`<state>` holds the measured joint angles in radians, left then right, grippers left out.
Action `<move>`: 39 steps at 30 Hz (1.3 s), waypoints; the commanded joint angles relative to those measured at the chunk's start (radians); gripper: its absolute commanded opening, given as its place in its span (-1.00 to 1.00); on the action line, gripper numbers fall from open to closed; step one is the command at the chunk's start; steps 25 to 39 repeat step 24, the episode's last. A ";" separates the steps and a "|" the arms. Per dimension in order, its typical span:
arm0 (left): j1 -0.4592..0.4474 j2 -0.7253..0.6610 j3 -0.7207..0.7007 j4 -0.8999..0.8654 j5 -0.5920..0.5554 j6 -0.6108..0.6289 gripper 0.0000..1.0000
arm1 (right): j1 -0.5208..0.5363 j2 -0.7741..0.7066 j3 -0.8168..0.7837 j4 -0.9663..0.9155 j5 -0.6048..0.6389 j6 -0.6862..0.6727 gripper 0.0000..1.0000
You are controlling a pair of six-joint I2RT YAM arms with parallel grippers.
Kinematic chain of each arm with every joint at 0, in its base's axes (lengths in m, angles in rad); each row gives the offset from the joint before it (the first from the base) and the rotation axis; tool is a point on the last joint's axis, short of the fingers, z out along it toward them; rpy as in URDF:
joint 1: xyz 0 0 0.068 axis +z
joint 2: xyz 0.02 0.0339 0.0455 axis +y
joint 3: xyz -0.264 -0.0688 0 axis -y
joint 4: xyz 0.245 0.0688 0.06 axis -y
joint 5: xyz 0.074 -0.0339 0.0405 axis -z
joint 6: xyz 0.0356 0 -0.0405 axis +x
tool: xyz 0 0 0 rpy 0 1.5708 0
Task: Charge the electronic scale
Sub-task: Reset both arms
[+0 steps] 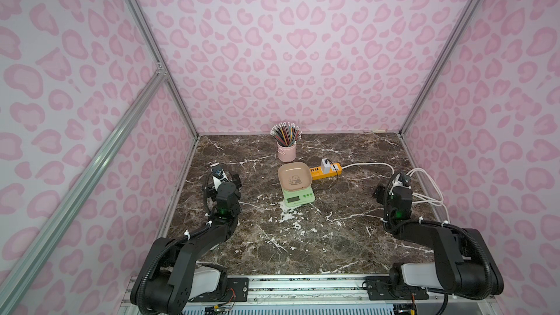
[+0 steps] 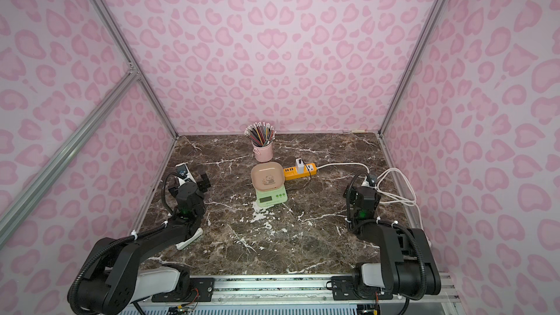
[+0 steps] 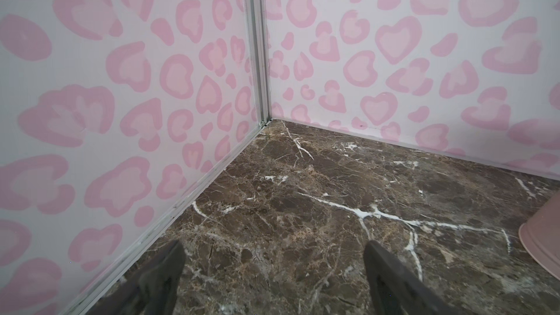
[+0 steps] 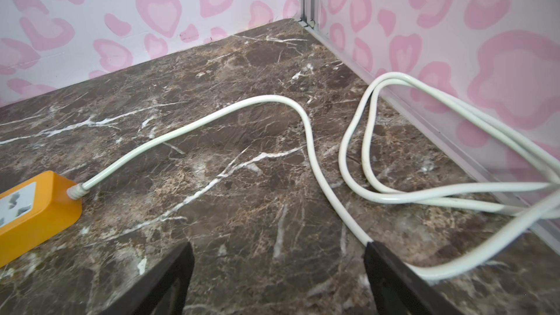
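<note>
Electronic scale (image 1: pixel 298 198) sits mid-surface (image 1: pixel 333 246), just beside orange power strip (image 1: pixel 328 171), with pink pencil cup (image 1: pixel 286 150) behind. Left gripper (image 3: pixel 274 256) released, jaws wide, nothing between, near left wall. Right gripper (image 4: pixel 278 253) released, empty, beside white cord (image 4: pixel 212 116) loops.

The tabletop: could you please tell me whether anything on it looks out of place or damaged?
The white cord of the power strip lies in loose loops, passing right beside the right tool, a possible snag. The electronic scale sits level; white flecks are scattered in front of it.
</note>
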<state>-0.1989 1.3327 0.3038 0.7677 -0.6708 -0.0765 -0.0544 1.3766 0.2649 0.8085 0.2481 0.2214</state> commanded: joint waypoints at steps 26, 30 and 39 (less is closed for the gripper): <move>0.095 0.209 -0.061 0.500 0.405 0.096 0.91 | 0.065 0.158 -0.056 0.490 -0.106 -0.171 0.99; 0.095 0.209 -0.061 0.500 0.405 0.096 0.91 | 0.065 0.158 -0.056 0.490 -0.106 -0.171 0.99; 0.095 0.209 -0.061 0.500 0.405 0.096 0.91 | 0.065 0.158 -0.056 0.490 -0.106 -0.171 0.99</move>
